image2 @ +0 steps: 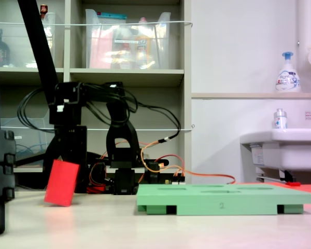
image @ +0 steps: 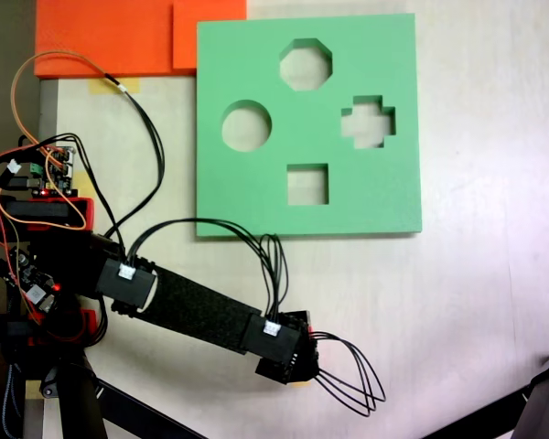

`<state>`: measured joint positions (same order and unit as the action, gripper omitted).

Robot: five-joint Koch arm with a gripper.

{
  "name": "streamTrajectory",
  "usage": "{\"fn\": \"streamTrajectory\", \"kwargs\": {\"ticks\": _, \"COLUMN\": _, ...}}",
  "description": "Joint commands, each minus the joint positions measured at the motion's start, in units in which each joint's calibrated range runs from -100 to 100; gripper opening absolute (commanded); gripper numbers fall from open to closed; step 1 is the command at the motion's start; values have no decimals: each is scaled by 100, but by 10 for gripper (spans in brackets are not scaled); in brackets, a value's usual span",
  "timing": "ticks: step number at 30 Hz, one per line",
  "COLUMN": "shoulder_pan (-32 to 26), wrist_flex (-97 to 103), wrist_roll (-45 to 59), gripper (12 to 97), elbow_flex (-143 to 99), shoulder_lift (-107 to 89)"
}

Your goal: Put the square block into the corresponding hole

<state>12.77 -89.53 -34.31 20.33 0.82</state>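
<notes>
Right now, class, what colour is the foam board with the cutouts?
Green foam board, clearest in the fixed view from above.

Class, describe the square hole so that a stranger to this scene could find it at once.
Find the flat green foam board on the pale table. It has four cutouts; the square hole sits nearest the board's lower edge in the fixed view from above. Alone among them, it has four straight sides.

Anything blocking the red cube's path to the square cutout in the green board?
Nothing visible. Only bare table separates the tilted small red cube from the flat green foam board; its square cutout is empty.
</notes>
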Motion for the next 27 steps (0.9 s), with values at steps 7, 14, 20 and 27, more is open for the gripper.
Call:
{"fn": "streamTrajectory", "kwargs": {"ticks": 7, "shoulder_pan": -34, "wrist_flex": -961, "wrist_roll": -239, "gripper": 250, "elbow_flex": 60, "shoulder_lift": -1339}}
{"fn": "streamTrajectory", "kwargs": {"ticks": 14, "shoulder_pan": -469, "wrist_flex": -1047, "wrist_roll": -786, "gripper": 252, "elbow_flex": 60, "shoulder_lift": -3211}}
{"fn": "streamTrajectory", "kwargs": {"ticks": 20, "shoulder_pan": -1197, "wrist_flex": -1047, "wrist_roll": -1324, "gripper": 250, "elbow_flex": 80, "shoulder_lift": -3783}}
{"fn": "streamTrajectory", "kwargs": {"ticks": 27, "shoulder_pan": -1885, "wrist_flex": -1047, "wrist_roll": -1836, "gripper": 250, "elbow_flex": 1217, "shoulder_lift": -2456}}
